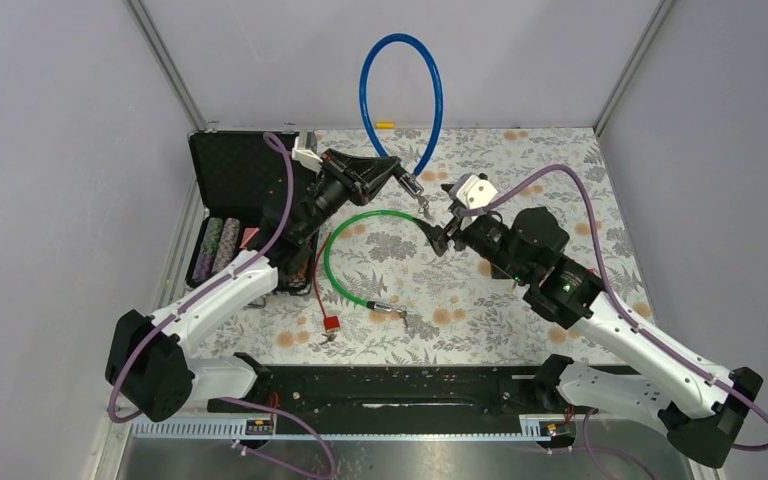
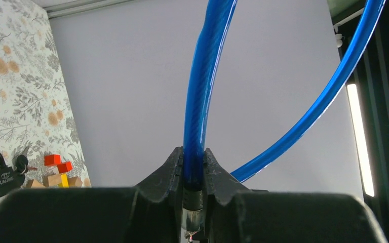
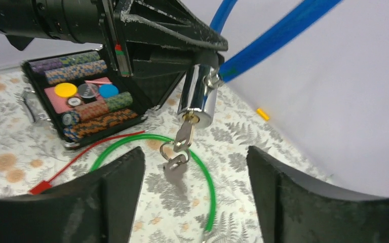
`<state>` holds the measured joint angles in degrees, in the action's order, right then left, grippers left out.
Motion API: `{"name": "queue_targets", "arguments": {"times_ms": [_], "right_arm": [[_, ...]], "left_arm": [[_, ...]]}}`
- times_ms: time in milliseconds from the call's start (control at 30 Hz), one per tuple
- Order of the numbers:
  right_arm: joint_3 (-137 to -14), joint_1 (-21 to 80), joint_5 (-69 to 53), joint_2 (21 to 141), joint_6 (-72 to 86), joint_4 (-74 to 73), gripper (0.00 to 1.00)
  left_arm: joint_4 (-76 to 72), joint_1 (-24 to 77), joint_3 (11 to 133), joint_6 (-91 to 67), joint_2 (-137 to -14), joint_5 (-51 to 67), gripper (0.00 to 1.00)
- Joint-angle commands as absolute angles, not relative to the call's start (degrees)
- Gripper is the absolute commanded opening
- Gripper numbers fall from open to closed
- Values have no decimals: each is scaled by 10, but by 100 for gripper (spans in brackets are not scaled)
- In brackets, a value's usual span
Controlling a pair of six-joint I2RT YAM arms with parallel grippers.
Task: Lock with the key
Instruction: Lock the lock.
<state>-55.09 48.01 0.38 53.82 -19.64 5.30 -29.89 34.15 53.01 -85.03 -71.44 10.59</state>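
a flowered table (image 1: pixel 520 300) fills the space, with an open black case (image 1: pixel 228 172) of poker chips (image 1: pixel 214 246) at its far left. the blue cable lock (image 1: pixel 432 92) is the biggest thing in play, its loop standing up off the table against the back wall. a green cable (image 1: pixel 331 262) curls on the cloth below it. the left gripper (image 2: pixel 193 163) is clamped tight on the blue cable, just above its metal lock cylinder (image 3: pixel 198 98). the right gripper (image 1: pixel 443 237) is spread wide and holds nothing, its fingers (image 3: pixel 114 190) on either side of the keys below the cylinder. the key (image 3: pixel 184 135) sits in the cylinder's underside, a second key (image 3: pixel 174 170) dangling from its ring.
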Motion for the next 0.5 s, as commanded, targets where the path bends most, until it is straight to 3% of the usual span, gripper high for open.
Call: {"name": "queue_targets", "arguments": {"times_ms": [0, 100, 267, 467], "right_arm": [[-578, 482, 2, 524, -155, 35, 86], [-571, 483, 2, 514, -124, 33, 92], [-569, 483, -18, 496, -64, 30, 92], [-609, 483, -3, 510, 21, 7, 70]], "left_arm": [[-400, 333, 560, -832, -708, 119, 0], [-413, 331, 554, -827, -707, 123, 0], [-430, 330, 547, -815, -703, 132, 0], [-444, 329, 544, -798, -698, 144, 0]]}}
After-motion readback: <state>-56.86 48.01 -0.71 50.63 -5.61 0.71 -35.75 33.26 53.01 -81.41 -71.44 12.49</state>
